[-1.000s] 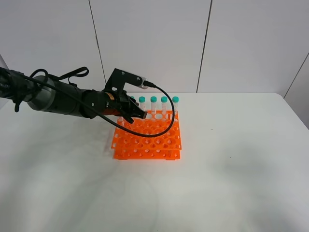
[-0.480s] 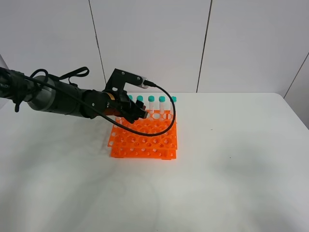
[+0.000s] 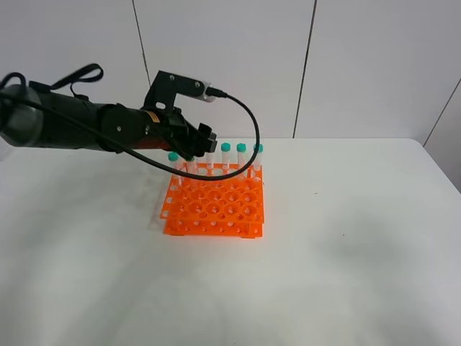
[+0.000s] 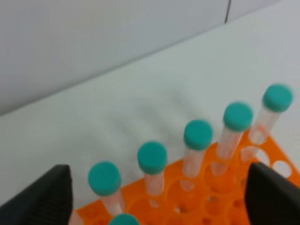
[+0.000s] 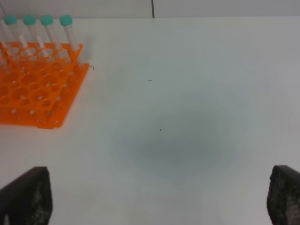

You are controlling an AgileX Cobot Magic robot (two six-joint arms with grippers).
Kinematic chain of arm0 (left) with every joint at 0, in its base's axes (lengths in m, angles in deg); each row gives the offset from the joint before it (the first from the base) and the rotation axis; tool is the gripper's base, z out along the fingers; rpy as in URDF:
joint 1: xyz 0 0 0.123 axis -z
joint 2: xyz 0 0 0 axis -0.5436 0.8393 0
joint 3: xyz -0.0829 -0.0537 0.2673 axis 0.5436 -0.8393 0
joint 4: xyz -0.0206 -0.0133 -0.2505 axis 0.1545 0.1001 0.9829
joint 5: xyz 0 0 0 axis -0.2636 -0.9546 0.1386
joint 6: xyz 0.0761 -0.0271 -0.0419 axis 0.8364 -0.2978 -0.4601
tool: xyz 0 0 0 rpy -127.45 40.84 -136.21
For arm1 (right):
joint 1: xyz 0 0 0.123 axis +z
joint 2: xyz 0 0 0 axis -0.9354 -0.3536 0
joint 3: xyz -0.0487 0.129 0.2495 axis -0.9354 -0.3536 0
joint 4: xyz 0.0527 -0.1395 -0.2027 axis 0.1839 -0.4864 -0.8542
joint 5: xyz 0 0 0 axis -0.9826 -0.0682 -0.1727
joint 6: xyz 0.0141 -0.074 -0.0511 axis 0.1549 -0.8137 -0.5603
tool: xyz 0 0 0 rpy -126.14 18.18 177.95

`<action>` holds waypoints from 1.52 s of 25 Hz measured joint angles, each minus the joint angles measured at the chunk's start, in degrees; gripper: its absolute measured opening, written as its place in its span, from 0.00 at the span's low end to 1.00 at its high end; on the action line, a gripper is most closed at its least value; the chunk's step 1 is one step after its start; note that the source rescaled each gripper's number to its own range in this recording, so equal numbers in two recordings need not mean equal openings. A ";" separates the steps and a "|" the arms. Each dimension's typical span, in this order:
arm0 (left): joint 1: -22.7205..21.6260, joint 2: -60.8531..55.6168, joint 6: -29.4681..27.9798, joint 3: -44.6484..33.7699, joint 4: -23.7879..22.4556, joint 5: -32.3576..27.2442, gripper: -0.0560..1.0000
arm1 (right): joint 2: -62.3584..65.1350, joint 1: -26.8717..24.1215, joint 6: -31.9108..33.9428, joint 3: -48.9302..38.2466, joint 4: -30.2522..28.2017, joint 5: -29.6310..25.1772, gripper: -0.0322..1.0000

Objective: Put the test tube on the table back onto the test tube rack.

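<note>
No test tube lies on the table. All the teal-capped tubes I see stand upright in the orange rack. Several fill its back row, and two tubes stand at the back left, just in front of that row. My left gripper hangs open and empty above the rack's back left. In the left wrist view the gripper is spread wide over the tube caps, with one cap nearest. My right gripper is open and empty over bare table, out of the exterior view.
The rack also shows in the right wrist view, well away from the right gripper, with tubes in its back row. The left arm's black cable loops over the rack. A white panelled wall stands behind the table.
The left gripper has risen off the rack's back left and drawn back, leaving a tube standing there. The rack slid a little to the left.
</note>
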 joint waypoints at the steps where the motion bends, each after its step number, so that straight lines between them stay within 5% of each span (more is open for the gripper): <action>1: -0.37 -1.13 0.00 0.69 0.00 -2.60 0.86 | 0.00 0.00 0.00 0.00 0.00 0.00 1.00; 4: -2.61 -2.83 0.00 4.18 0.06 -13.26 0.96 | 0.00 0.00 0.00 0.00 0.00 0.00 1.00; 10: -10.27 -2.90 -3.46 10.74 2.43 -38.26 0.99 | 0.00 0.00 0.00 0.00 0.02 0.00 1.00; 15: -17.05 -1.06 -8.68 11.73 -0.24 -50.27 1.00 | 0.00 0.00 0.00 0.00 0.02 0.00 1.00; 20: -20.70 -0.55 -14.02 11.73 -5.20 -55.21 1.00 | 0.00 0.00 0.00 0.00 0.02 0.00 1.00; 29: -26.83 -3.39 -15.63 11.11 -5.75 -65.07 1.00 | 0.00 0.00 0.00 0.00 0.02 0.00 1.00; 38: -29.31 -26.88 -15.63 -7.45 -8.58 -65.53 1.00 | 0.00 0.00 0.00 0.00 0.02 0.00 1.00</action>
